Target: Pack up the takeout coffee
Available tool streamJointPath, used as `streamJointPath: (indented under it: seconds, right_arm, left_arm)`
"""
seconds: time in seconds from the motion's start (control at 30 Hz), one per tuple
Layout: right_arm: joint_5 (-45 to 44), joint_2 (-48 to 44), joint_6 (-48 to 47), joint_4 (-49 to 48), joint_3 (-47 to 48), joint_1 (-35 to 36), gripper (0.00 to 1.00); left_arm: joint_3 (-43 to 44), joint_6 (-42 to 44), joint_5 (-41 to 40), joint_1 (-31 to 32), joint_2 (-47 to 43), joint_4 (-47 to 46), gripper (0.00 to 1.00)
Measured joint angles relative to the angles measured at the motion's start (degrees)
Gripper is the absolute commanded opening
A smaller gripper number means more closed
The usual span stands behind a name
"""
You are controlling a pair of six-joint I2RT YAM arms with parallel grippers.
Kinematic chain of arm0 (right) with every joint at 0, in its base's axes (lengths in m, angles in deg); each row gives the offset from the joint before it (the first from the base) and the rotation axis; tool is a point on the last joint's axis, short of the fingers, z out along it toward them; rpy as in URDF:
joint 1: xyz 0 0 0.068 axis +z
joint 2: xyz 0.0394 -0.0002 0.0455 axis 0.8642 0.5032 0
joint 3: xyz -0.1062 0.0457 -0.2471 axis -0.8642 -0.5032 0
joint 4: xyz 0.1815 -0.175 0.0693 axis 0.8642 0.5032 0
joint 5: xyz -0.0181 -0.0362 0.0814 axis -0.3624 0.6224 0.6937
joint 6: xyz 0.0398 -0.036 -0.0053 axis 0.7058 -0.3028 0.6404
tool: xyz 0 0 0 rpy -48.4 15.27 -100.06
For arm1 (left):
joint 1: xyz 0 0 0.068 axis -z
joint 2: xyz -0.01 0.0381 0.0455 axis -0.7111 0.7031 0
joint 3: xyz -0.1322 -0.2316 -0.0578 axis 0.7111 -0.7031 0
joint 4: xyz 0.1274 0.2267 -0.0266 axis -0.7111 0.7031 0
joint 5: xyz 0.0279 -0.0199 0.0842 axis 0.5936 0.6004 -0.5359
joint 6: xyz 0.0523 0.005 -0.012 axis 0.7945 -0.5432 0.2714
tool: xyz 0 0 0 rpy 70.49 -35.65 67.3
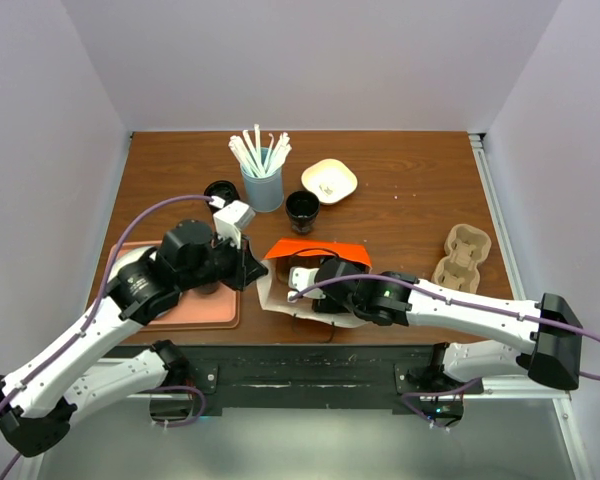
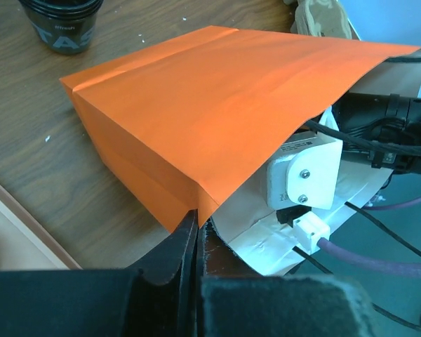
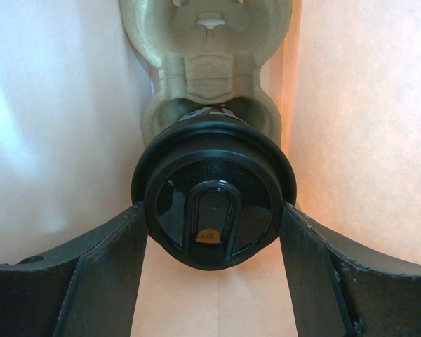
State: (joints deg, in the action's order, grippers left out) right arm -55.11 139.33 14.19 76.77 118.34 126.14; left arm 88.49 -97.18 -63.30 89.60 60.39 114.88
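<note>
While white walls (image 1: 310,60) box in the brown wood counter (image 1: 410,215), an orange bag (image 2: 210,112) lies on its side mid-counter; left tool (image 2: 195,235) pinches its lip, right tool (image 3: 214,232) inside clamps the lidded coffee (image 3: 210,189), seated in a pulp carrier (image 3: 210,49)

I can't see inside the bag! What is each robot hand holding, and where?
Right gripper: the black lidded takeout cup, by its lid's sides. Left gripper: the orange paper bag, by its mouth's edge.
</note>
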Motion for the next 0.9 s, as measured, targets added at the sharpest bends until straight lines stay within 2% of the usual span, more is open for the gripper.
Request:
streamJointPath:
  seconds: [0.27,0.7,0.9]
  right_arm:
    - [-1.0,-0.1,-1.0,-1.9,0.0,-0.1,0.37]
    - [-2.7,0.9,-4.2,-5.1,1.3,-3.0,0.37]
    - [-2.6,0.6,-4.0,-5.5,0.3,-3.5,0.38]
  left_arm:
    - [-3.2,1.8,-0.6,0.0,-1.4,-4.1,0.0]
    - [-4.8,8.2,-1.5,0.0,2.3,-13.0,0.0]
    - [-8.2,10.5,0.5,0.0,-1.8,-12.9,0.0]
